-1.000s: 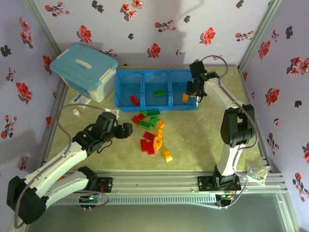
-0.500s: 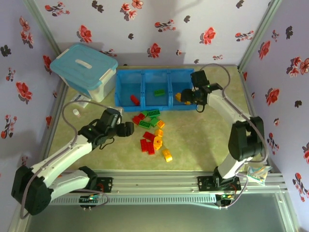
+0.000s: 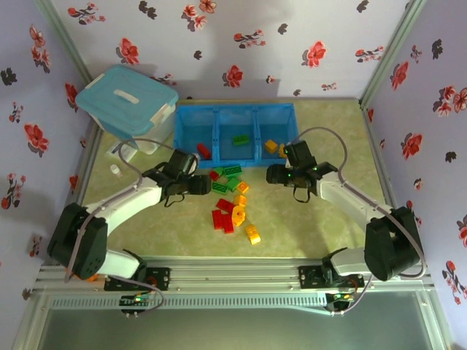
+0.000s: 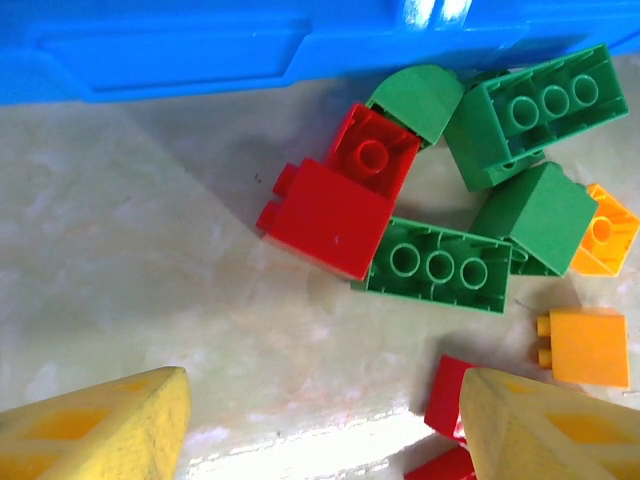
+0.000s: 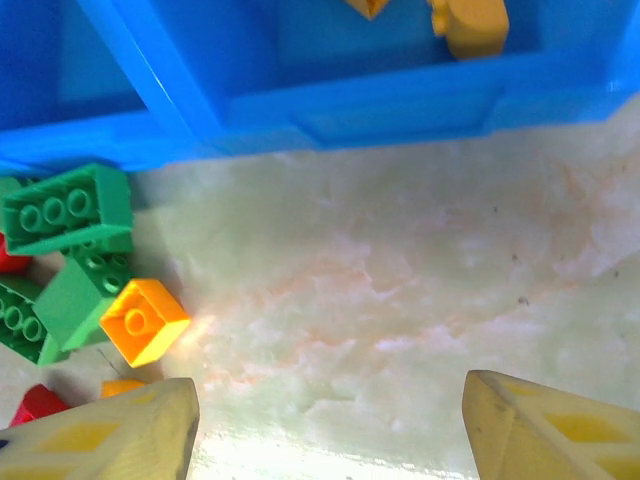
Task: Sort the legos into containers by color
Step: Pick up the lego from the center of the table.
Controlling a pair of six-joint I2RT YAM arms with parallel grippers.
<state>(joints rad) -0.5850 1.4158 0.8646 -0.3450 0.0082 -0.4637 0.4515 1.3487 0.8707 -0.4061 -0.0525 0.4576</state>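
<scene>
Labels: white slip (image 3: 122,149) on the table by the tub, any print too small to read.

Surface: table (image 3: 314,226) is topped with a pale green-beige mottled mat, glossy, with glare patches in both wrist views. Aluminium rails (image 3: 233,275) run along the near edge.

Room: lilac enclosure walls (image 3: 314,29) on three sides, printed with red and black flowers.

White plastic tub with light-blue lid (image 3: 128,102) sits at the far left corner, lid on.

Blue plastic three-compartment tray (image 3: 233,109) sits at the far edge, centre, just beside the tub. Left compartment holds one red brick (image 3: 203,150), the middle one green brick (image 3: 240,140), the right yellow-orange bricks (image 3: 272,146).

The rest of the legos (image 3: 232,200), small studded red, green and yellow-orange plastic bricks, lie in a loose pile mid-table, just in front of the tray. Green and red ones are nearest the tray wall, orange ones toward the near edge.

Left end effector (image 3: 201,186) is at the left side of the pile, low over the mat. Released: yellow fingers (image 4: 100,425) spread, bare mat between them, a red brick and green three-stud bricks just ahead.

Right end effector (image 3: 271,173) is on the right of the pile, in front of the tray's right compartment. Released too, fingers (image 5: 545,425) apart over bare mat, holding nothing.
</scene>
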